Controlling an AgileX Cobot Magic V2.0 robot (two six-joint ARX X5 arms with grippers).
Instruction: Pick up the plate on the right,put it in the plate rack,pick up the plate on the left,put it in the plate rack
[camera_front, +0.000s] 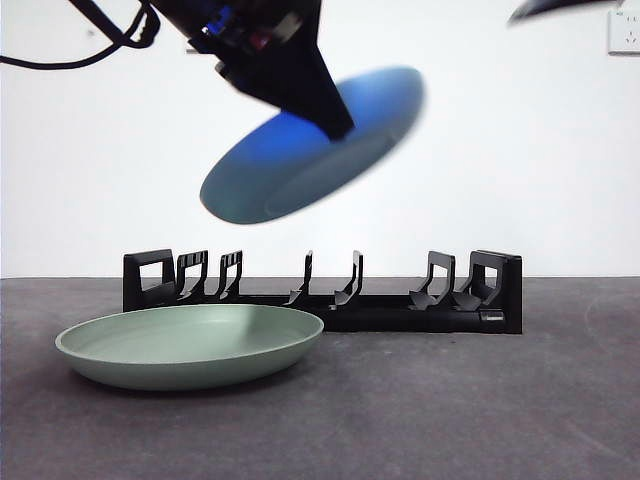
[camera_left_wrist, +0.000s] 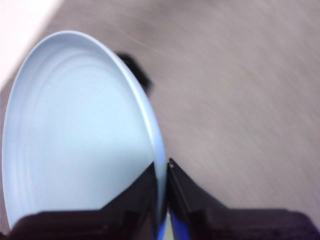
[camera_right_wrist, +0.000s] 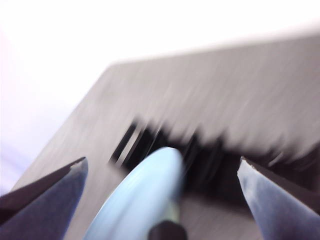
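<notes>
Front view: our left gripper (camera_front: 335, 125) grasps the blue plate (camera_front: 315, 145) by its rim, high above the plate rack (camera_front: 320, 290).
We tilt it edge-down, likely to meet a slot; our right gripper (camera_right_wrist: 160, 200) hangs open; the green plate (camera_front: 190, 345) lies before the rack.

A plain white wall (camera_front: 520, 150) fills the back of the room. High in its top right corner sits a small white wall socket (camera_front: 624, 32). Below the wall lies a dark grey worktop (camera_front: 480, 410) with a rough, speckled look. The light is bright and even.
</notes>
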